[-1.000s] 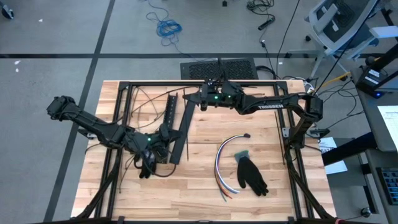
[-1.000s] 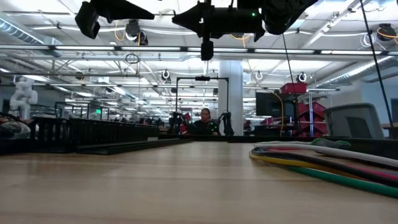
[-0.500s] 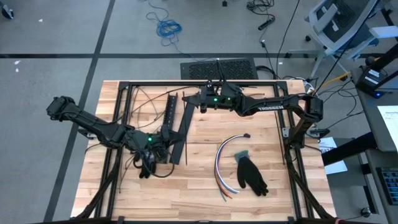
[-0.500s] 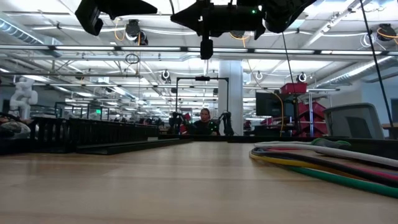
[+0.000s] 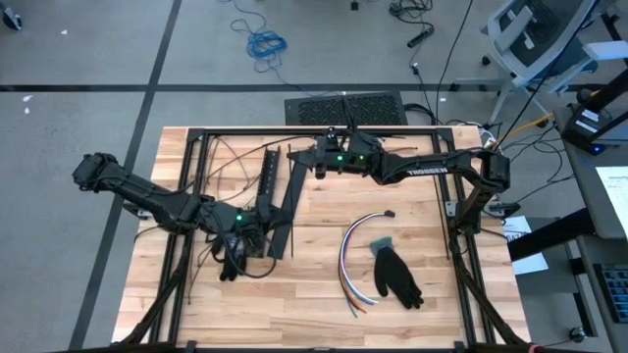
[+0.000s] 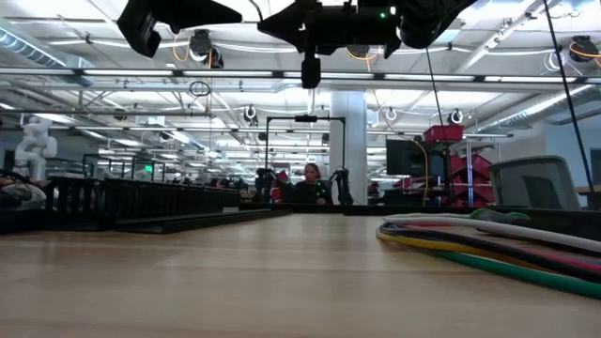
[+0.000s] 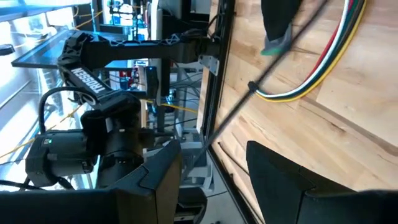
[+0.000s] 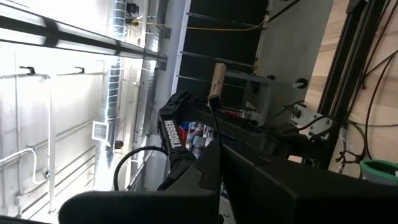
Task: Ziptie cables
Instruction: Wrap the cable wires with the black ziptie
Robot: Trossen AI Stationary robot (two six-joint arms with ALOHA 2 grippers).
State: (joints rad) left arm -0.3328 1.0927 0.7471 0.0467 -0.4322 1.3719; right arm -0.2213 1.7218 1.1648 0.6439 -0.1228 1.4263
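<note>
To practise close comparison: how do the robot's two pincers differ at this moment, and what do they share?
The left pincer sits well above the table, left of its middle, fingers apart with a thin dark strand seen between them; the right pincer sits up near the far edge, shut on a thin black strand. Both are dark two-finger pincers, and both are clear of the coloured cables.

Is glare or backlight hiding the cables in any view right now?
High view: even light, the cables plain on the wood. Low view: bright ceiling lights leave the arms as silhouettes, but the cables are lit. Left wrist view: glare only in the room beyond, cables clear. Right wrist view: bright wall, dark cables showing.
</note>
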